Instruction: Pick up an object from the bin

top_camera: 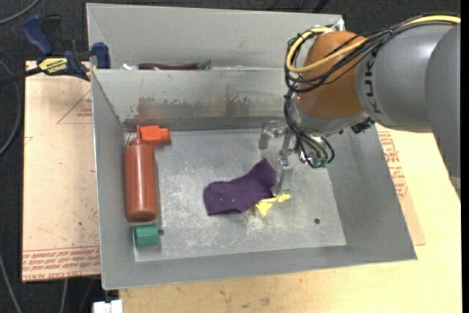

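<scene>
Gripper (283, 171) is down at the right end of the purple cloth (236, 194) in the middle of the bin (198, 157), open or closed I cannot tell, and nothing looks lifted yet.

Bin (183, 95) is showing as bare grey metal, matt, w/ floor looking scuffed & speckled and back wall carrying dull smudgy marks. Purple cloth (238, 194) is lying soft & matt, fabric creasing in folds. Small yellow scrap (267, 207) is looking thin & crinkled, poss. paper or film, can't tell. Red-brown bottle (141, 183) is reading as smooth plastic w/ faint sheen; its orange cap (154, 134) is looking matt plastic. Green block (146, 235) is looking matt, smooth-faced. Gripper (282, 176) is glinting like bright metal. Orange cover (330, 88) on wrist is looking matt; grey arm (418, 84) is looking smooth, satin.
</scene>
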